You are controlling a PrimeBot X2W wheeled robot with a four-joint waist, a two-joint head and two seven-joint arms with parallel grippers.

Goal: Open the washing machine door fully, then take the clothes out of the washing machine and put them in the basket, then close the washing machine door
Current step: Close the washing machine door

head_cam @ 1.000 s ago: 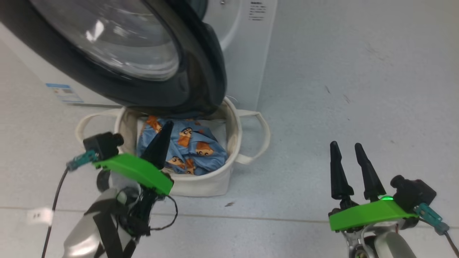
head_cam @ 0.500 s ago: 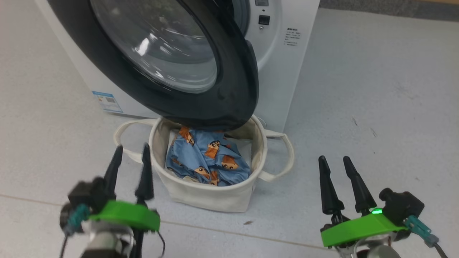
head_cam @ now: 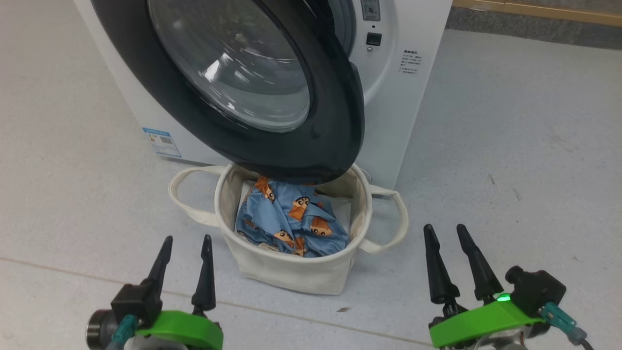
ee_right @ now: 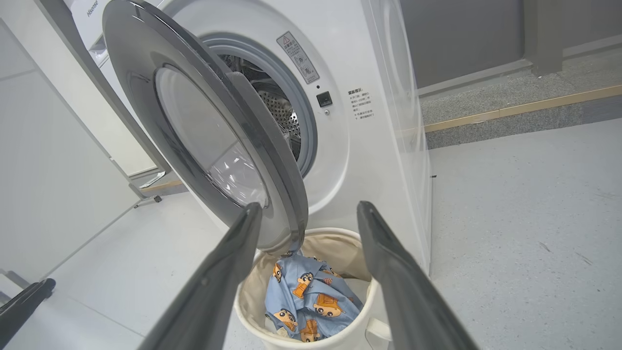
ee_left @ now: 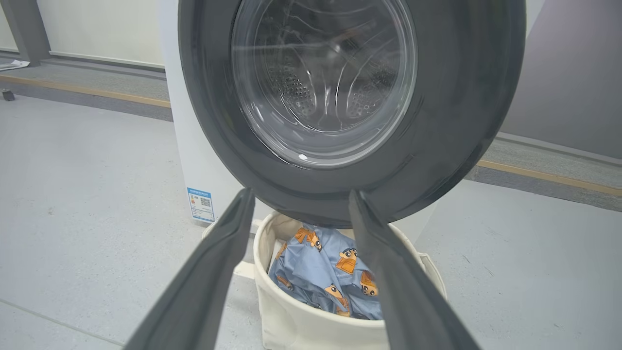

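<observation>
The washing machine (head_cam: pixel 403 107) stands at the back, white, with its drum (ee_right: pixel 279 114) uncovered. The washing machine door (head_cam: pixel 233 73) hangs swung out, its black rim over the far side of the basket (head_cam: pixel 291 274). The clothes (head_cam: pixel 291 218), light blue with orange faces, lie inside the basket, touched by neither gripper. My left gripper (head_cam: pixel 188 238) is open and empty, low and just left of the basket. My right gripper (head_cam: pixel 443 227) is open and empty to its right. The wrist views look between open fingers (ee_left: pixel 301 193) (ee_right: pixel 309 206) at the door (ee_left: pixel 325 82) (ee_right: pixel 204 141) and clothes (ee_left: pixel 320 272) (ee_right: pixel 306 296).
Two strap handles (head_cam: pixel 182 194) stick out from the basket's sides. A blue label (head_cam: pixel 162 142) sits low on the washer's side. A grey kerb with a wooden strip (head_cam: pixel 534 9) runs behind. A white panel (ee_right: pixel 48 170) stands left of the machine. Pale floor lies open to the right.
My left gripper, shut over the basket a second ago, has opened and drawn back to the lower left. The clothes stay in the basket. The head camera has tilted, shifting the picture.
</observation>
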